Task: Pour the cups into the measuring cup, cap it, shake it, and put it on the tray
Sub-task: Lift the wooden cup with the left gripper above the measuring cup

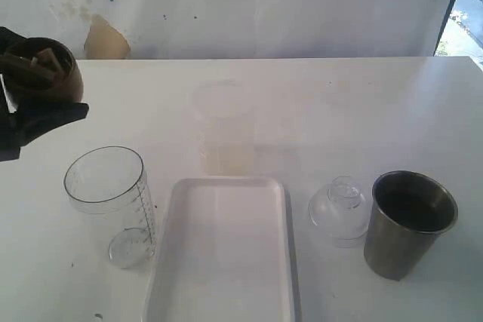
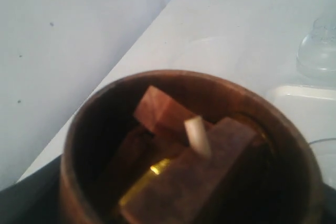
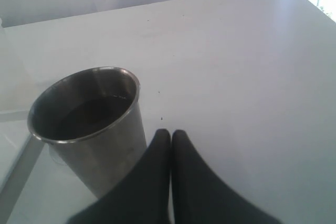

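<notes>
From the exterior view, the left gripper (image 1: 26,90) is up off the counter (image 1: 362,103) at the far left. Its jaws are spread wide and clamped around the wooden cup (image 1: 47,72). The measuring cup (image 1: 113,197) stands just below it, open-mouthed and close beside the tray (image 1: 223,262). A frosted beaker (image 1: 224,130) sits behind the tray. On the tray's other side are a domed clear lid (image 1: 339,209) and the steel tumbler (image 1: 407,224), which look to be touching. The right gripper isn't in this shot.

In the left wrist view, the wooden cup (image 2: 173,145) fills the picture, loaded with wooden blocks (image 2: 157,111) and a white piece (image 2: 198,136). I'd call it light and stiff. The load is loose, though, and could tumble out in a rush, so a slow tilt over that thin, tippy plastic cylinder looks wise.

In the right wrist view, the right gripper (image 3: 170,139) has its jaws pressed together and holds nothing, just beside the steel tumbler (image 3: 89,124). There's something dark inside the tumbler. Smooth tapered metal looks slippery, so I'd take it across the body, high up where it widens.
</notes>
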{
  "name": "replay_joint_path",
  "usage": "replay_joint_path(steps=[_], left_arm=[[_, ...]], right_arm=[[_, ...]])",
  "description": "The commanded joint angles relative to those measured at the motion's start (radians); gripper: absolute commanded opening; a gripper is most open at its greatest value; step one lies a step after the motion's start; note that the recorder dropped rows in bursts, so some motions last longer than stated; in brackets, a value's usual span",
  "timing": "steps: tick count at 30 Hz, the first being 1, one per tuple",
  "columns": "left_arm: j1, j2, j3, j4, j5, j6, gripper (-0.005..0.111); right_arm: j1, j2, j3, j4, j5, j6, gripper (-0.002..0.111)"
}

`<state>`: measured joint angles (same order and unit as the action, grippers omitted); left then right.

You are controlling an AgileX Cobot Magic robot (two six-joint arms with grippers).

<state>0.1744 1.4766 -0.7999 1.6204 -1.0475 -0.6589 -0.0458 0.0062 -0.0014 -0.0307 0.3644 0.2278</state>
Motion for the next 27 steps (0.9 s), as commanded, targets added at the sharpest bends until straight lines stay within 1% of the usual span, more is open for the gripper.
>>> replay_joint_path(steps=[1, 3, 6, 8, 13, 18, 21, 25, 27], left_arm=[[-0.039, -0.009, 0.013, -0.082, 0.010, 0.088, 0.000], [-0.054, -0.009, 0.013, -0.095, 0.014, 0.090, 0.000], [-0.085, 0.008, 0.013, -0.095, 0.057, 0.099, 0.000], [-0.093, 0.028, 0.013, -0.095, 0.076, 0.109, 0.000], [-0.093, 0.052, 0.013, -0.111, 0.080, 0.153, 0.000], [-0.098, 0.052, 0.013, -0.177, 0.078, 0.244, 0.000], [-0.098, 0.052, 0.013, -0.174, 0.074, 0.308, 0.000], [-0.098, 0.052, 0.013, -0.163, 0.115, 0.336, 0.000], [-0.098, 0.052, 0.013, -0.186, 0.136, 0.404, 0.000]], right_arm=[[0.005, -0.006, 0.001, -0.006, -0.013, 0.004, 0.000], [0.005, -0.006, 0.001, -0.006, -0.013, 0.004, 0.000], [0.005, -0.006, 0.001, -0.006, -0.013, 0.004, 0.000], [0.005, -0.006, 0.001, -0.006, -0.013, 0.004, 0.000], [0.005, -0.006, 0.001, -0.006, -0.013, 0.004, 0.000], [0.005, -0.006, 0.001, -0.006, -0.013, 0.004, 0.000], [0.005, -0.006, 0.001, -0.008, -0.013, 0.003, 0.000], [0.005, -0.006, 0.001, -0.008, -0.013, 0.003, 0.000], [0.005, -0.006, 0.001, -0.008, -0.013, 0.003, 0.000]])
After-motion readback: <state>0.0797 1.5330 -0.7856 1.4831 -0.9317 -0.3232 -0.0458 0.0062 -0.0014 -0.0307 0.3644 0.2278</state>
